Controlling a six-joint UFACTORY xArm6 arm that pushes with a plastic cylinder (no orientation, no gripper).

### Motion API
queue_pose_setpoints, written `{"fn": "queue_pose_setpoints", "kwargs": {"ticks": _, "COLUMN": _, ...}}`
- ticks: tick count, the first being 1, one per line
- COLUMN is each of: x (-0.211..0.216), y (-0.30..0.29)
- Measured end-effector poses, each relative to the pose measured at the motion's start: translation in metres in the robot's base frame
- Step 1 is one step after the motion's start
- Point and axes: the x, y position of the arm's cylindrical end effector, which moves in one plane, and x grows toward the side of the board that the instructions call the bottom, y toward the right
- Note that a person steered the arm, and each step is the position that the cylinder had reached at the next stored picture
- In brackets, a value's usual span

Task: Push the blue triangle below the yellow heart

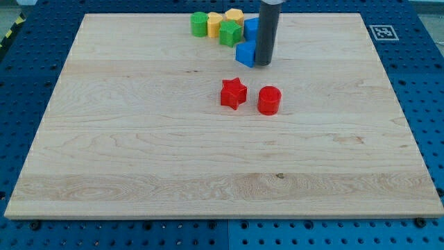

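The pale wooden worktop (139, 160), with its fine horizontal grain, fills most of the frame and sits on a blue perforated base (21, 104). Its near half carries nothing.

Just above the frame's centre, a red star (234, 93) and a red cylinder (269, 100) stand side by side, near each other but apart; both look like matte plastic.

Farther back, the blue triangle (245, 53) lies in the upper middle of the frame, to the right of centre. Its shape is only partly readable and which way it points, or any long axis, cannot be told. My tip (263, 65) is just to its right, seemingly touching its side; the rod is dark, straight and upright. There are no fingers on this arm, so their state does not apply.

At the far edge sits a tight cluster: a green cylinder (200, 24), a yellow block (214, 23) of uncertain shape, a green star (230, 32), the yellow heart (234, 16) and another blue block (251, 28) half hidden behind the rod.
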Motion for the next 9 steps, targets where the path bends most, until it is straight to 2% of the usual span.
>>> {"fn": "queue_pose_setpoints", "kwargs": {"ticks": 2, "x": 0.0, "y": -0.026}}
{"fn": "queue_pose_setpoints", "kwargs": {"ticks": 6, "x": -0.003, "y": -0.035}}
{"fn": "queue_pose_setpoints", "kwargs": {"ticks": 9, "x": -0.005, "y": -0.062}}
